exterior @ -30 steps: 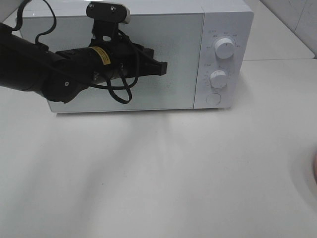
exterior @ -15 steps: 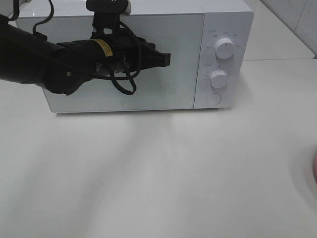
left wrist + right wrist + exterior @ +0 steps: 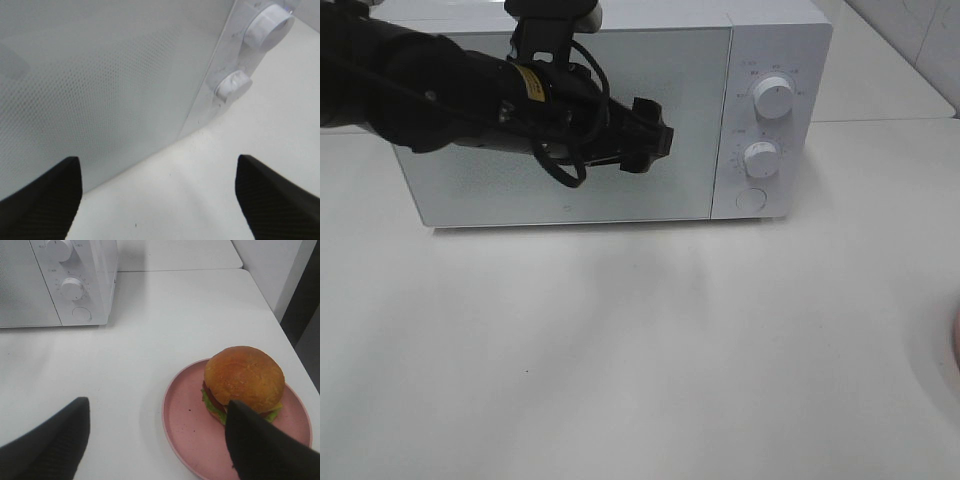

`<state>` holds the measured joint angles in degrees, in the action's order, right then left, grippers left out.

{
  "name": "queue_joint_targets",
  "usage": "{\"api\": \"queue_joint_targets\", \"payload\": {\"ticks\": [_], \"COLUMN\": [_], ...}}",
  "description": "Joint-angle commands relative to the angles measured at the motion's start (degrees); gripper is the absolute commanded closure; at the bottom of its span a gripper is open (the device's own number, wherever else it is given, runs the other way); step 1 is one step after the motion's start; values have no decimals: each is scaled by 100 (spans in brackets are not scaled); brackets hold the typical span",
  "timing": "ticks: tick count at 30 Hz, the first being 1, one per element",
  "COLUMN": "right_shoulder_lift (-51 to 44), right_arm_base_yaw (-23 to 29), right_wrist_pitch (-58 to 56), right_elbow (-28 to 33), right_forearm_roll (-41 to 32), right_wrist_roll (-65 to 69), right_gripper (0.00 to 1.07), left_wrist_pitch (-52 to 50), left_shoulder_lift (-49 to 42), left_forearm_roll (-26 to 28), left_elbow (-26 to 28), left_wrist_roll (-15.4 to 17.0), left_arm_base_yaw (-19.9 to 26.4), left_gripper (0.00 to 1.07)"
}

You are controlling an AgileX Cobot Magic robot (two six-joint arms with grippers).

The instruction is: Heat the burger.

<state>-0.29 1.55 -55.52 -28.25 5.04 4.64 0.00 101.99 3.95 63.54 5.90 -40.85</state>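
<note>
The burger [image 3: 242, 375], with its glossy brown bun and green lettuce edge, sits on a pink plate [image 3: 185, 425] in the right wrist view; it is out of the high view. My right gripper [image 3: 156, 407] is open just short of the plate, its fingers apart and empty. The white microwave [image 3: 680, 190] stands at the back of the table with its door closed. In front of the door's upper middle hangs my left gripper [image 3: 655, 138], open and holding nothing. In its wrist view the left gripper [image 3: 157, 165] faces the door's right edge.
The microwave's control panel carries two white knobs [image 3: 774, 97] [image 3: 761, 158] and a round button [image 3: 750, 199]. A sliver of the pink plate [image 3: 956, 335] shows at the right edge of the high view. The white table [image 3: 620, 350] stretches in front.
My left arm has shifted up and slightly right along the microwave door, and its gripper has gone from shut to open. The right gripper has not changed.
</note>
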Motion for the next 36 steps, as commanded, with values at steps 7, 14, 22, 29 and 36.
{"api": "queue_joint_targets", "payload": {"ticks": [7,14,22,29,36], "right_shoulder_lift": [-160,-160,-160,-160,-160], "right_arm_base_yaw": [-23,-23,-23,-23,-23], "right_wrist_pitch": [34,34,34,34,34], "right_elbow": [17,17,17,17,17], "right_forearm_roll": [29,29,29,29,29], "right_wrist_roll": [-11,-11,-11,-11,-11], "right_gripper": [36,36,36,36,36], "left_wrist_pitch": [2028,3587,4664,5380,5724], "left_shoulder_lift": [-825,-1438,-1707,-1748,-1988], "left_forearm_roll": [17,6,-493,-395,-235], "left_elbow": [63,63,63,63,63], "left_wrist_roll": [40,149,476,493,338], "left_arm_base_yaw": [-34,17,17,258,1220], "left_gripper": [26,20,8,8,8]}}
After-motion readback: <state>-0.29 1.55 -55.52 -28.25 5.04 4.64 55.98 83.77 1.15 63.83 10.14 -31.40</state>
